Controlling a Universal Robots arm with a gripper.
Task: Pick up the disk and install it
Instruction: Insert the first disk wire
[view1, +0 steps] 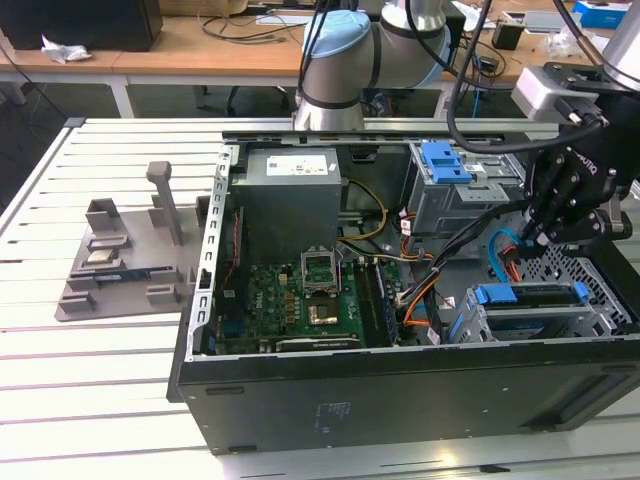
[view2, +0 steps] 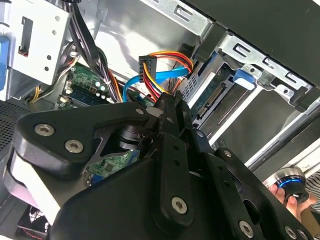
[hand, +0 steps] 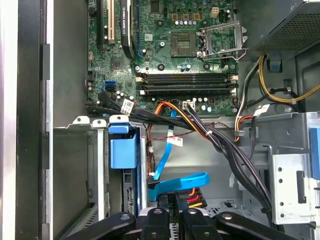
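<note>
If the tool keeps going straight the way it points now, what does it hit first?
Probably the cable bundle: the tool points into the case, and the blue flat cable with orange wires lies just ahead of its fingertips. The motherboard lies beyond. Depth is unclear.

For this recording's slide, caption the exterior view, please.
Black robot tool poised inside the open black computer case, above the blue-bracketed silver disk seated in its metal bay.

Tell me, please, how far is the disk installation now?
Done, it seems: the disk already sits in its bay, with its blue carrier showing. In hand: nothing that I can make out; the gripper hovers over the cables beside the bay. Left: the black plug hangs free, not joined to the disk.
</note>
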